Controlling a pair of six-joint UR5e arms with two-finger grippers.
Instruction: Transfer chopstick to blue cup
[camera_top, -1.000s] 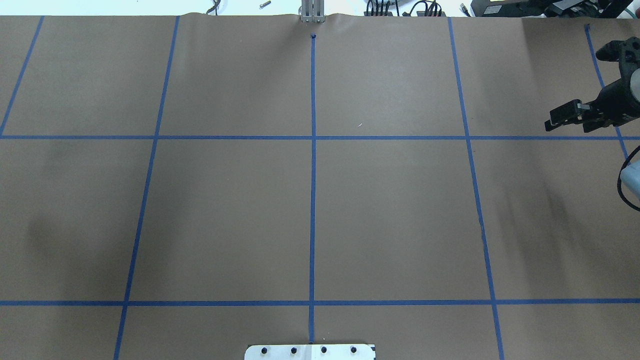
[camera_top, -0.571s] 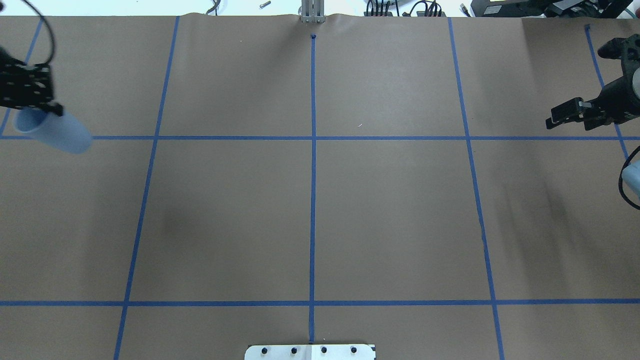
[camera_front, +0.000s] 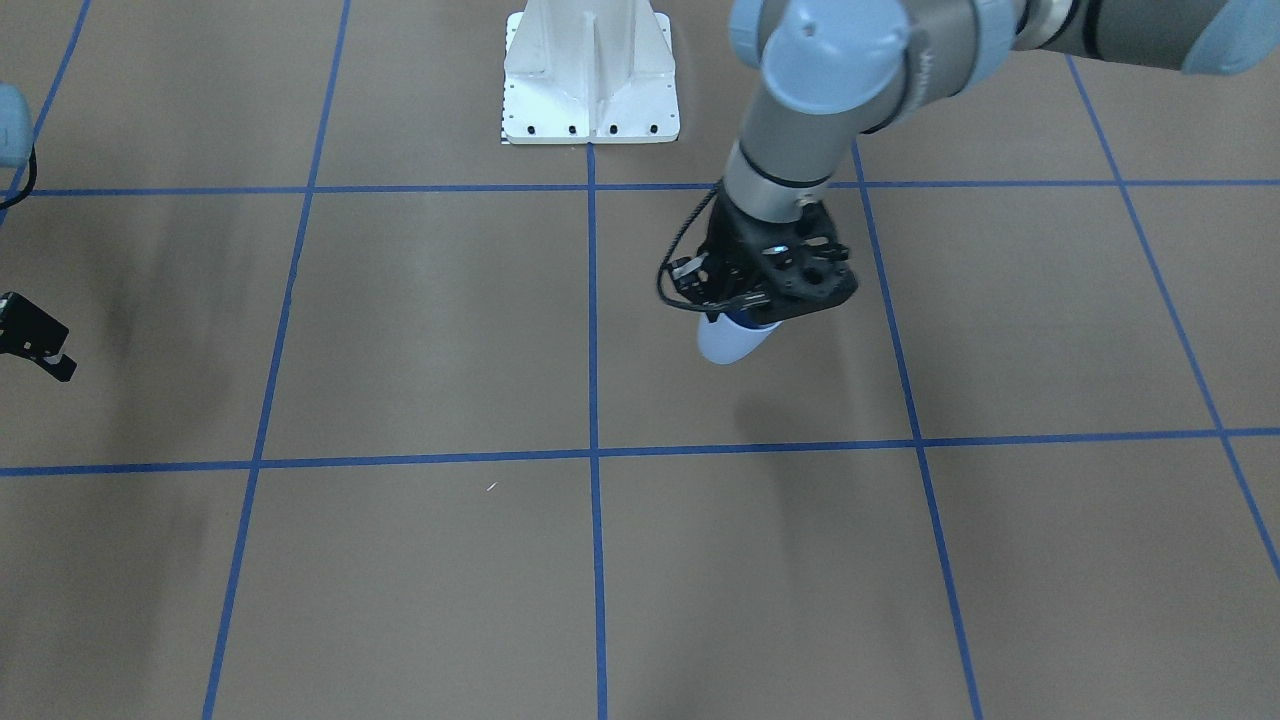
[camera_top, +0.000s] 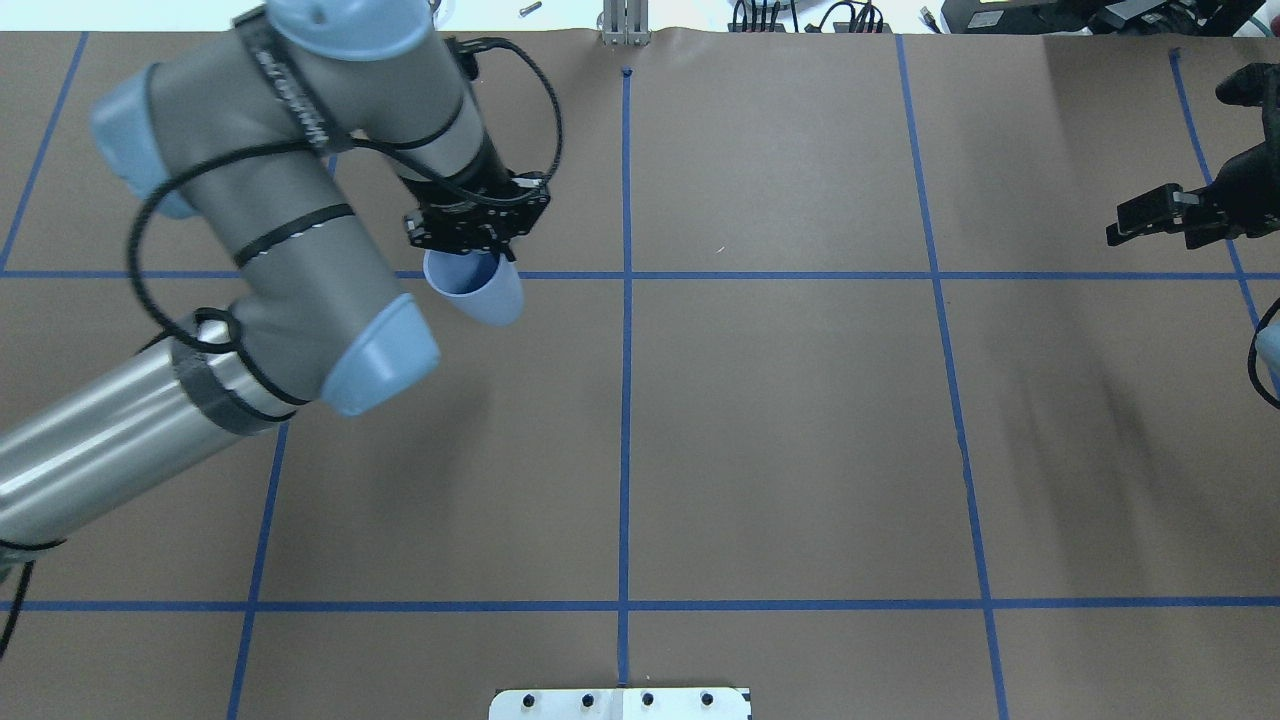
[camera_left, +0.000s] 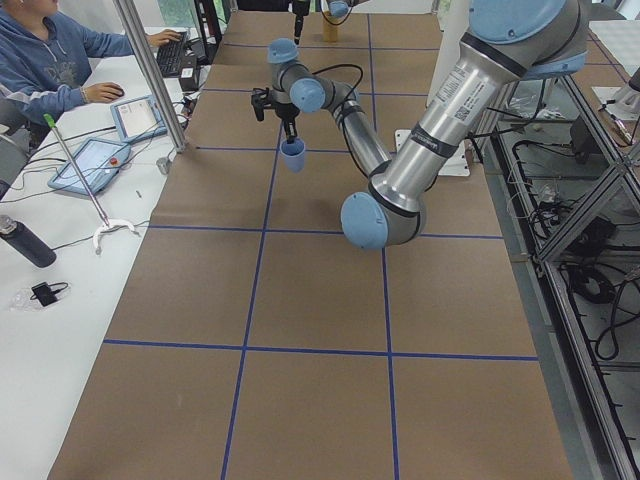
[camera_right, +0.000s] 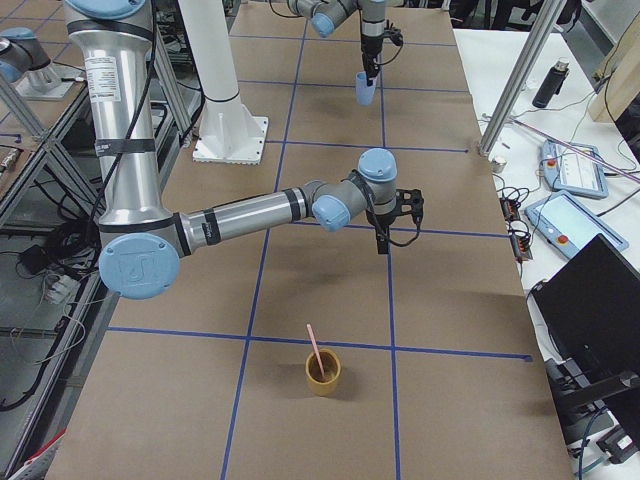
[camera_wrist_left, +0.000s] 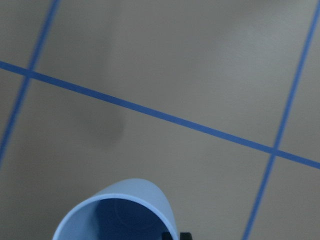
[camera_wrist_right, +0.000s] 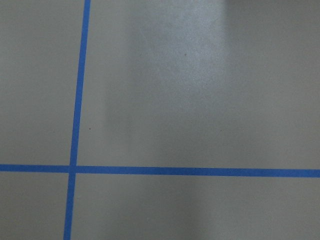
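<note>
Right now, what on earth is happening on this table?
The robot's left claw grips a blue cup by its rim and holds it above the table. The right claw hangs empty near the table's other end. The pink chopstick that belongs in the blue cup stands in a yellow cup, untouched by either claw.

Soft, even light from above falls on my counter (camera_top: 800, 450); broad faint shadows lie across it. At my left wrist the counter behind the blue cup (camera_wrist_left: 125, 212) is blurred; my right wrist view shows a pale sheen.
</note>
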